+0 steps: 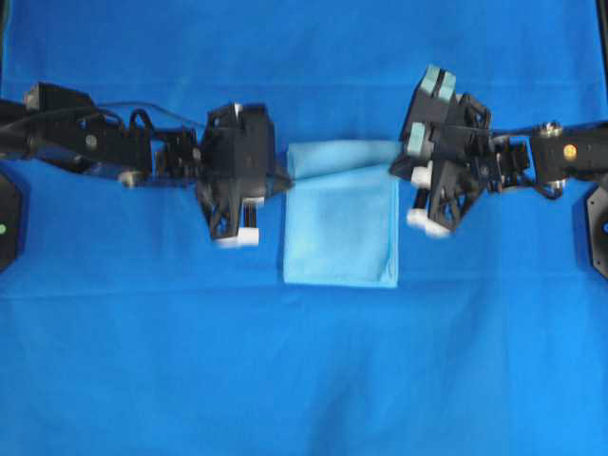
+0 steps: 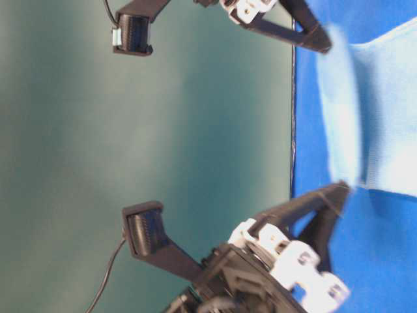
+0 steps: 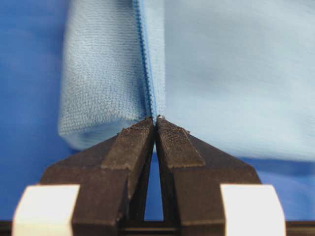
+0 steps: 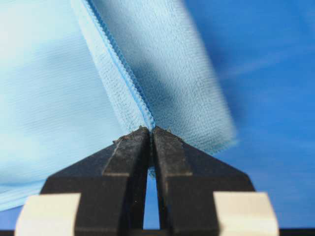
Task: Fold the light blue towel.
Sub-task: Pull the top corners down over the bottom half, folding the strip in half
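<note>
Near the middle of the deep blue table cover (image 1: pixel 114 361) lies the thin, pale blue square towel (image 1: pixel 342 223). It looks soft, light and floppy, so the hemmed corners are best to hold. Each black gripper, left (image 3: pixel 156 119) and right (image 4: pixel 150 129), reaches in slanting down, pinched tight on a corner.

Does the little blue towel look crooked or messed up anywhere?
A bit. The thin light blue towel lies mostly neat, but its top edge slants where the left gripper and right gripper pinch its hemmed corners, lifted off the deep blue table covering. That looks like folding, not damage.
</note>
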Robot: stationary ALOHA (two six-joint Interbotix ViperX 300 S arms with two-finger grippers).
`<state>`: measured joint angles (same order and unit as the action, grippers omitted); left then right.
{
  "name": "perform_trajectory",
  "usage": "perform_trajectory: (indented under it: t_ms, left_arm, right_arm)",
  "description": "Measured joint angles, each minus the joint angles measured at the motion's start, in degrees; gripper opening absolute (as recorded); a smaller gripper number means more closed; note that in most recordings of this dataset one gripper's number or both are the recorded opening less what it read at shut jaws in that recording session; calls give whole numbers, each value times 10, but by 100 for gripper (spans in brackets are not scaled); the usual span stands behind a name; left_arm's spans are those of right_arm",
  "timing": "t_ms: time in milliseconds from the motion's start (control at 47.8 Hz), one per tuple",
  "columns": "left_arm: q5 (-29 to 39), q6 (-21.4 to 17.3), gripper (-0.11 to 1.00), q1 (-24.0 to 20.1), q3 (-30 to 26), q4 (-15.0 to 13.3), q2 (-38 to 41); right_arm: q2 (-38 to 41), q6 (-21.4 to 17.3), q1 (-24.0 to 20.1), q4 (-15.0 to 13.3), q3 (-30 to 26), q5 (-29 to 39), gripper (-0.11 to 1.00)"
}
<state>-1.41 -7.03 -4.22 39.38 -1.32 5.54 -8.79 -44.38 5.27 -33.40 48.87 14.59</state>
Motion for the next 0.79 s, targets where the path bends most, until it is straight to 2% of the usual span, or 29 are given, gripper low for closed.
perform_trajectory:
  t_ms: [167,355,795]
  left_arm:
    - [14,23,2,54,0,-1,-1]
    - [15,47,2,87,3,-1,-1]
    - [-11,44,2,95,4,-1,9]
  right_arm:
    - [0,-41,-55,0,1,1,4]
    - [9,-80,-105,0,-1,1,4]
    - [47,-92,-116,0,-11,0,4]
